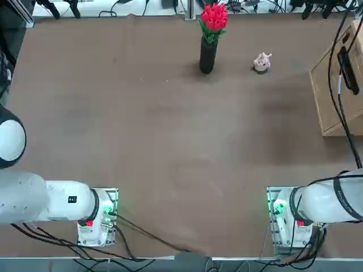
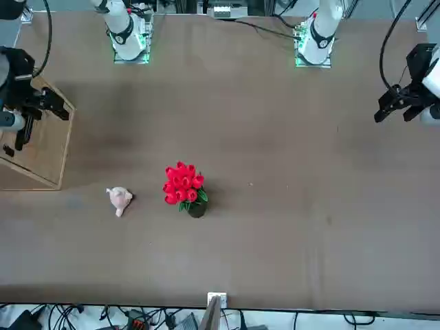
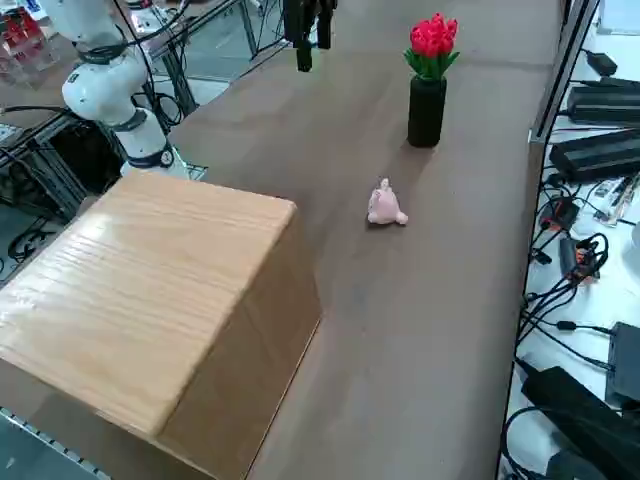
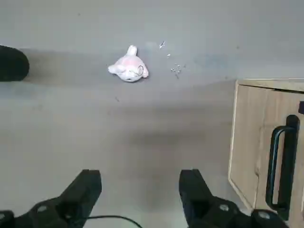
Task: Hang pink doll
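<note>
The pink doll (image 1: 262, 62) is a tiny pale plush lying on the brown table at the far side, just right of the black vase. It also shows in the front view (image 2: 119, 199), the right side view (image 3: 385, 206) and the right wrist view (image 4: 128, 69). My right gripper (image 4: 140, 190) hovers high beside the wooden box, well short of the doll. It is open, with nothing between its fingers. From overhead the gripper (image 1: 347, 71) is out of view, and in the front view the gripper (image 2: 48, 103) is at the far left.
A black vase (image 1: 207, 55) holding red flowers (image 1: 214, 17) stands left of the doll. A wooden box (image 3: 150, 300) sits at the table's right edge, and its face carries a black handle (image 4: 278, 161). Cables lie beyond the far edge.
</note>
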Motion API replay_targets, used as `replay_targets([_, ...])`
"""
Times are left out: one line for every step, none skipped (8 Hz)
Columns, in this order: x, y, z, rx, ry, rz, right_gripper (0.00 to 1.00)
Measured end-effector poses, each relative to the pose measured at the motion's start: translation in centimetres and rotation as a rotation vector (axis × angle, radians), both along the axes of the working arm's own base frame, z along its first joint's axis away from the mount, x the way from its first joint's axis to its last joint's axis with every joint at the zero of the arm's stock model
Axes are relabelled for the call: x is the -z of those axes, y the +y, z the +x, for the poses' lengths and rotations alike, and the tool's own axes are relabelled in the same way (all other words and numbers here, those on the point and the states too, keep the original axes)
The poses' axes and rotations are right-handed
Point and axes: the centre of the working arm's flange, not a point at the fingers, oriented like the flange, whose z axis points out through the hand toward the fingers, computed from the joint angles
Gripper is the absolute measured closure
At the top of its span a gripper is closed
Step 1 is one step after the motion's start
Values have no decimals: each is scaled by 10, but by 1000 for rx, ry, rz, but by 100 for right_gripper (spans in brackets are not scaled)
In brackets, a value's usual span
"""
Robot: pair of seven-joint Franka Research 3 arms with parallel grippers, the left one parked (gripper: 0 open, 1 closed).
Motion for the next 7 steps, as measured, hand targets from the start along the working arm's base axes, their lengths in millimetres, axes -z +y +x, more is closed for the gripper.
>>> replay_targets([0, 0, 0, 0, 0, 0, 0])
replay_targets([0, 1, 0, -1, 0, 0, 0])
replay_targets([0, 1, 0, -1, 0, 0, 0])
replay_targets([0, 1, 0, -1, 0, 0, 0])
replay_targets([0, 0, 0, 0, 1, 0, 0])
replay_targets([1, 0, 0, 1, 2, 0, 0])
replay_targets([1, -1, 0, 3, 6, -1, 0])
